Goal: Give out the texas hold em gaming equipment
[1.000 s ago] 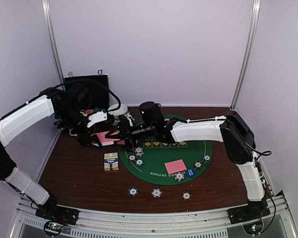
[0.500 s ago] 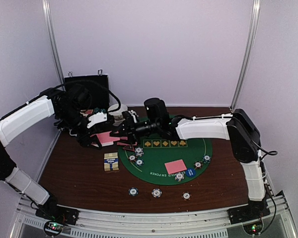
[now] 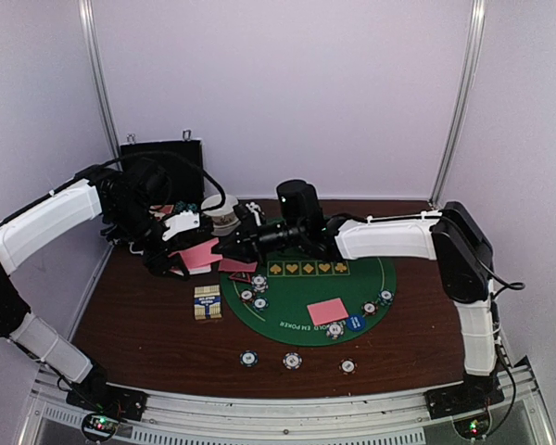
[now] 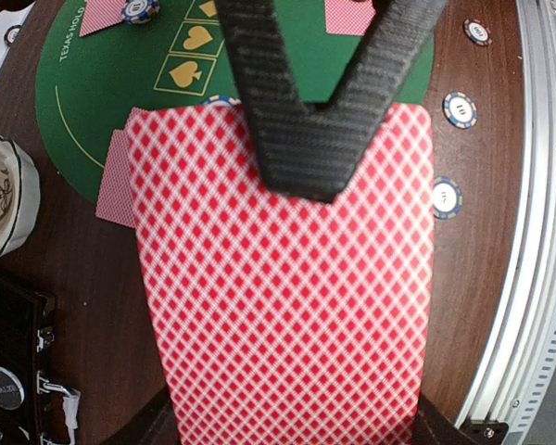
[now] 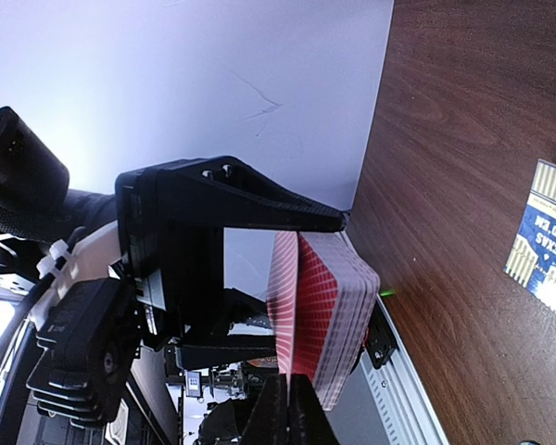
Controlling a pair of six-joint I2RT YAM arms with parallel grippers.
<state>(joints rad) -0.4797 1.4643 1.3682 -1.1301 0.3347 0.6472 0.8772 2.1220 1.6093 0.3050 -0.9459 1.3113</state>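
My left gripper (image 3: 183, 252) holds a deck of pink-backed cards (image 3: 198, 252) above the table's left side. In the left wrist view the deck (image 4: 287, 297) hides most of its jaws. My right gripper (image 5: 289, 413) is shut on the edge of the top card (image 5: 283, 292), which is lifted a little off the deck (image 5: 343, 315). From above, the right gripper (image 3: 225, 248) meets the deck's right end. Single cards (image 3: 327, 311) (image 3: 236, 265) lie on the green mat (image 3: 389, 278), together with several chips (image 3: 259, 283), a blue button (image 3: 354, 323) and a red triangle (image 3: 241, 276).
Three chips (image 3: 248, 357) (image 3: 292, 361) (image 3: 347, 365) lie in a row on the brown table in front of the mat. A card box (image 3: 207, 302) sits left of the mat. A black case (image 3: 162, 167) and a white bowl (image 3: 221, 211) stand at the back left.
The right gripper's jaws have closed on the top card of the deck, and its arm has shifted slightly right. The left arm and deck have stayed put.
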